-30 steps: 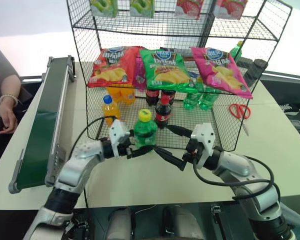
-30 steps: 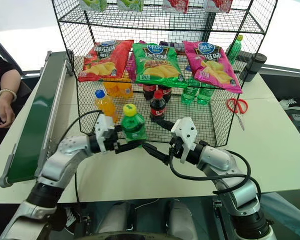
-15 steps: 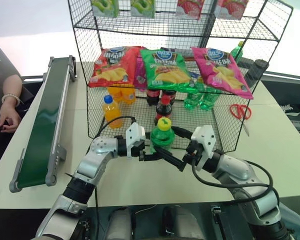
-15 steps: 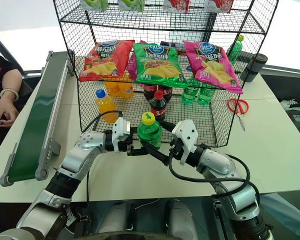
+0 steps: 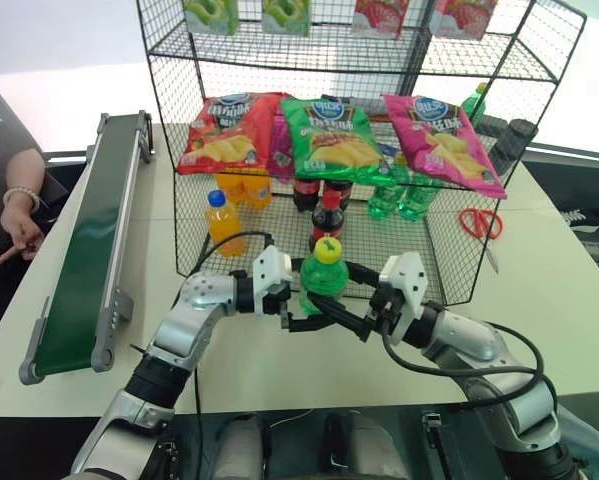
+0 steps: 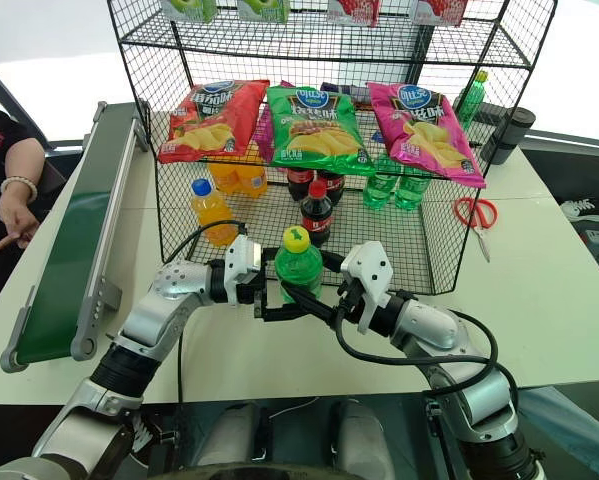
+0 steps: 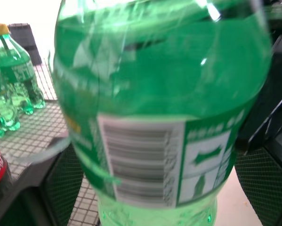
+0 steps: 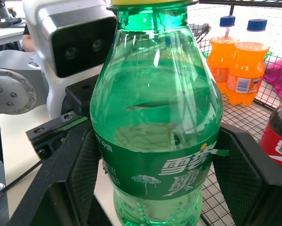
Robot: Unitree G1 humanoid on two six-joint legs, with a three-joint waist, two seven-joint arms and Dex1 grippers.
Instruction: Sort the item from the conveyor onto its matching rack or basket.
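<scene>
The item, a green soda bottle (image 5: 324,276) with a yellow cap, hangs upright just in front of the rack (image 5: 459,270), between my two grippers. My right gripper (image 5: 327,300) comes in from the right and is shut on the bottle's lower body; in the right wrist view its pads (image 8: 84,179) press both sides of the label (image 8: 178,174). From the left, my left gripper (image 5: 303,306) straddles the same bottle (image 7: 159,117), open, with its fingers (image 7: 60,188) standing off the sides. The conveyor (image 5: 84,250) lies empty along the table's left side.
Inside the rack's bottom tier stand an orange-drink bottle (image 5: 219,222), a cola bottle (image 5: 325,215) and green bottles (image 5: 399,198). Chip bags (image 5: 329,135) lie on the tier above. Red scissors (image 5: 476,222) lie right of the rack. A person's hand (image 5: 19,232) rests left of the conveyor.
My left gripper carried the bottle rightward to the right gripper. The right gripper's fingers closed on it, and the left gripper's fingers have spread off it.
</scene>
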